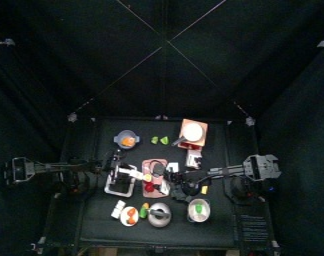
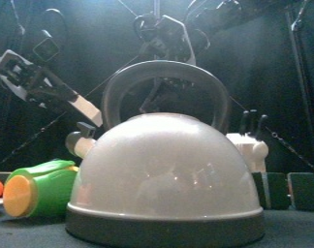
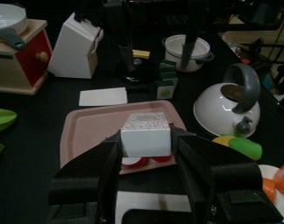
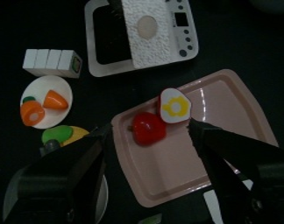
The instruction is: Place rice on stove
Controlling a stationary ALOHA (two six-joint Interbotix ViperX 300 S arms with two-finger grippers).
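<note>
L gripper (image 3: 142, 162) jaws shut on rice block (image 3: 145, 136), held just beside pink tray (image 3: 92, 131). R gripper (image 4: 151, 144) jaws wide open, empty, over tray. Stove (image 3: 18, 57) lies beyond tray, off to one side; L arm nearer

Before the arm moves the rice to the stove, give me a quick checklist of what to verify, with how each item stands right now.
1. Rice block located: ok. It sits beside the pink tray, within the left gripper.
2. Firm hold on the rice block: cannot tell.
3. Stove in sight: ok. It shows in the left wrist view, beyond the tray.
4. Free spot on the stove: cannot tell. A pot already stands on it.
5. Right gripper out of the way: not ok. It hangs open over the same tray, above the egg.
6. Kettle clear of the tray: ok. It stands apart.
</note>
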